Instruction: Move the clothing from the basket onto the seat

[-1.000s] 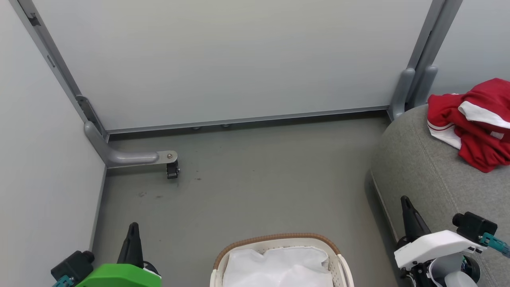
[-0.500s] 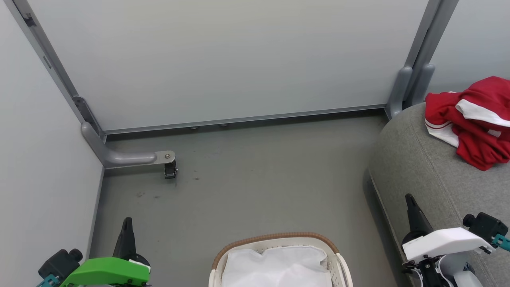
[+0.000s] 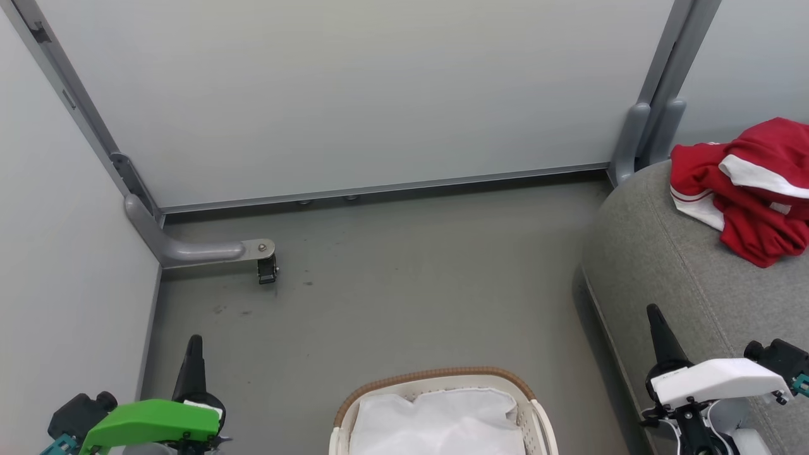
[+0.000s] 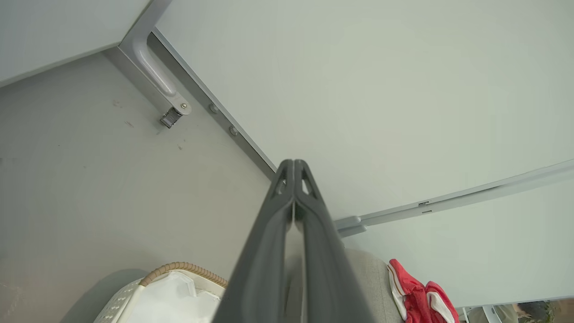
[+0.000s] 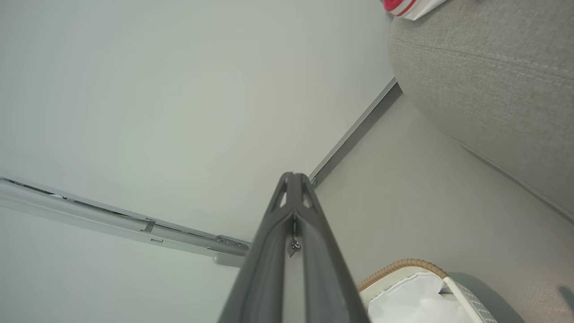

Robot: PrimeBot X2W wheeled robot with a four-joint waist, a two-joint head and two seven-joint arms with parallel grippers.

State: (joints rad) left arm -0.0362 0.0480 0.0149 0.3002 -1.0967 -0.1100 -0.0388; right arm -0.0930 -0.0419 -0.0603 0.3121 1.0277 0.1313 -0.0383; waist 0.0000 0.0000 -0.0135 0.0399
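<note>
Lying in a crumpled heap, the soft bright red fabric clothing (image 3: 752, 189) with white bands rests on top of the large grey upholstered seat (image 3: 657, 272), at the right of the head view. The oval white perforated plastic basket (image 3: 436, 374) with its brown woven-look rim stands on the grey floor (image 3: 392, 297) just beside the seat. The part of it in view holds nothing but a plain white cloth liner (image 3: 436, 420). Its near end is cut off by the picture's edge, so whether any red fabric lies there cannot be told. The left end effector (image 3: 193, 344) hangs over the floor left of the basket, its two long dark fingers pressed together on nothing, as its wrist view shows. The right end effector (image 3: 653, 316) hangs before the seat's side, likewise pressed together and bare. Judging from this, the transfer step looks done and the task is at or near its close. The next move calls for a look at the basket's hidden near end; if that is bare, the arms need only keep clear of clothing and basket.
</note>
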